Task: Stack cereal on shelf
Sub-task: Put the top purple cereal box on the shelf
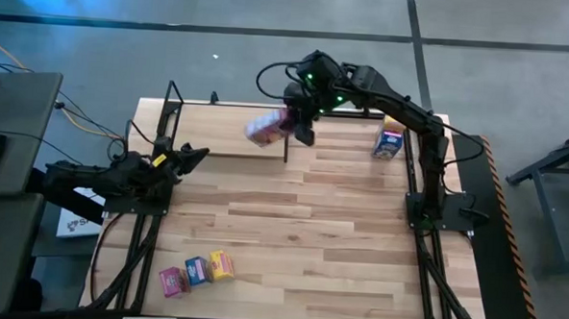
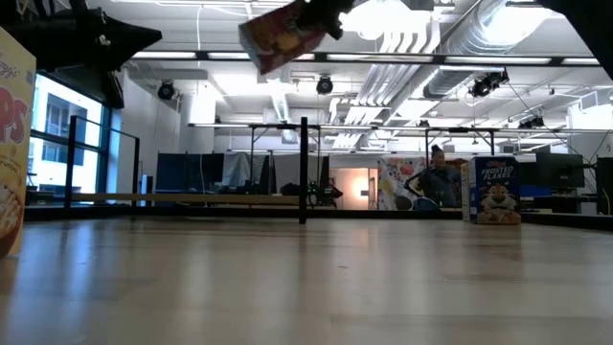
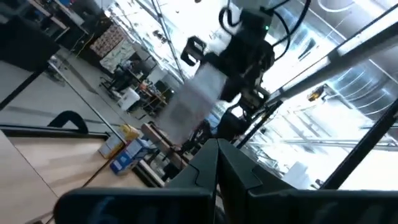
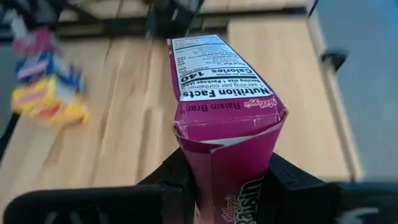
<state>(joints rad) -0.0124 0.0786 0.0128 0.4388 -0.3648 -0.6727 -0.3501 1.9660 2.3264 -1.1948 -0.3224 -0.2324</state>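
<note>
Clamping a small magenta-pink cardboard cereal box (image 4: 227,118) between its two dark fingers, the right gripper (image 1: 299,122) holds it in the air above the pale wooden shelf board framed by thin black rods (image 1: 219,128) at the table's far edge. No box appears to lie on that board yet, so the stacking looks barely begun: a blue box and a yellow box (image 1: 390,137) stand at the far right, and three more boxes (image 1: 196,270) wait in a row near the front left. Over the left edge hovers the left gripper (image 1: 190,155), fingers closed and holding nothing.
</note>
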